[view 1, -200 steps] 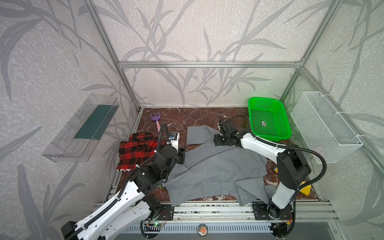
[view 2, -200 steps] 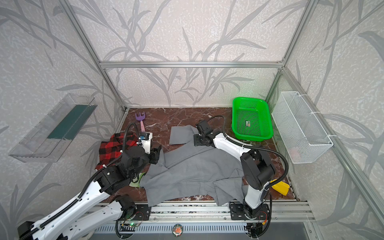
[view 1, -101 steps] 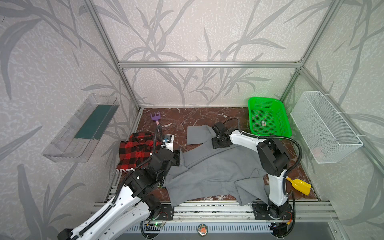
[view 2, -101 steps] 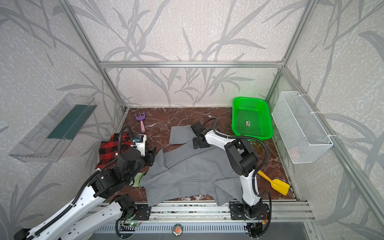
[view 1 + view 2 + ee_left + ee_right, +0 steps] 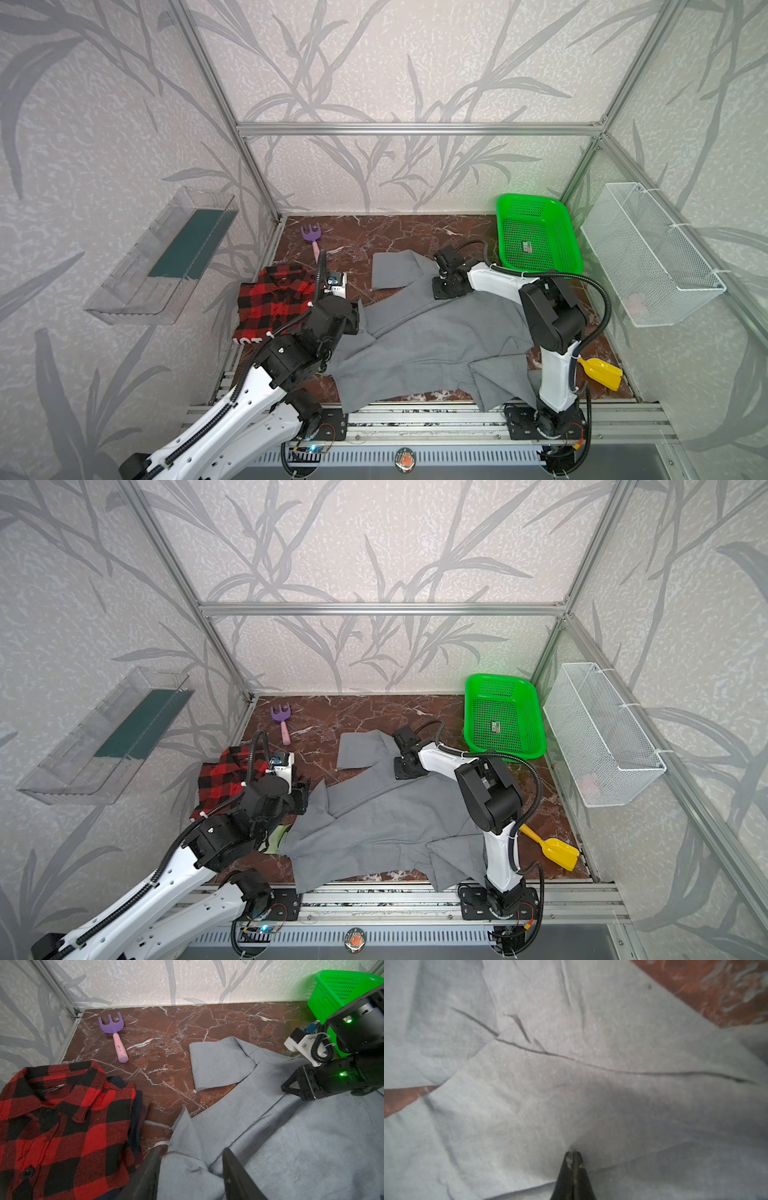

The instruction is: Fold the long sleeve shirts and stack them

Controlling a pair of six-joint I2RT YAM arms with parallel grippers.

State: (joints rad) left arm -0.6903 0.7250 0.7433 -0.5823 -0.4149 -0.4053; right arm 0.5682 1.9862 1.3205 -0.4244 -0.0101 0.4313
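Right gripper (image 5: 572, 1160) has jaws fully together, tips down on the grey shirt (image 5: 436, 340); I can't tell if cloth is pinched. Left gripper (image 5: 191, 1176) jaws apart, hovering well above it.

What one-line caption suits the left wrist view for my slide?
Left gripper open over grey shirt, beside folded plaid shirt; right gripper pinches the grey cloth farther back.

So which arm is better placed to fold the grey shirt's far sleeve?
Right, probably: the right gripper is shut on the grey shirt beside that sleeve; the left gripper is open, farther away.
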